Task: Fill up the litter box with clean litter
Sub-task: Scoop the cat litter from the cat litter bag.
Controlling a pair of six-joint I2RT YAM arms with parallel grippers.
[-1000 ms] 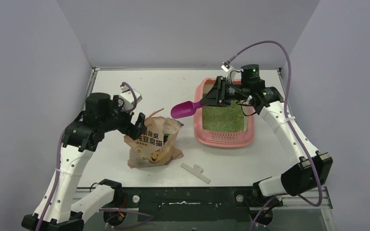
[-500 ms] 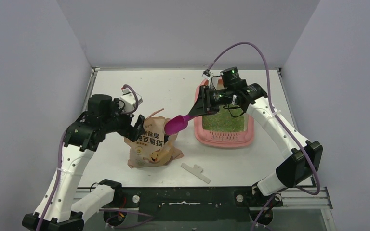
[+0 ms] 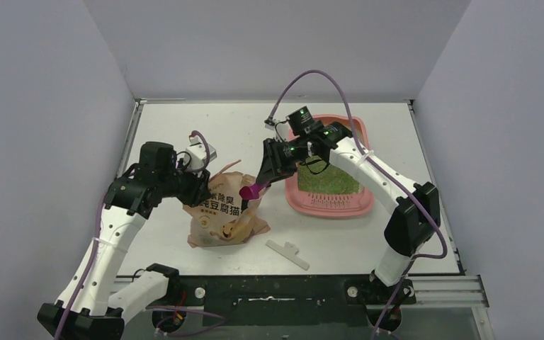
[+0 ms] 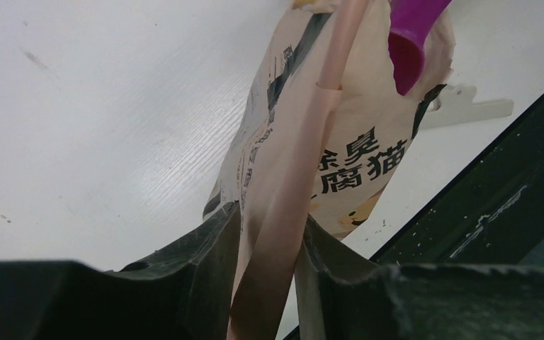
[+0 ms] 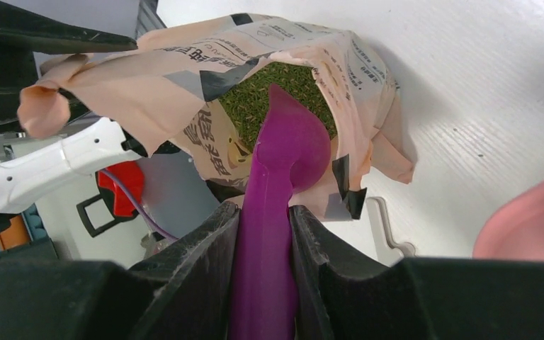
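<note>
reaching left, right pincer (image 5: 263, 219) gripping scoop (image 5: 283, 152) at bag (image 3: 223, 212) mouth; left pincer (image 4: 269, 225) pinching bag edge

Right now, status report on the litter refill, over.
Left hand shut on bag strip. Right hand shut on scoop, tip in bag mouth. Litter box holds green litter. White clip lies beside bag.
</note>
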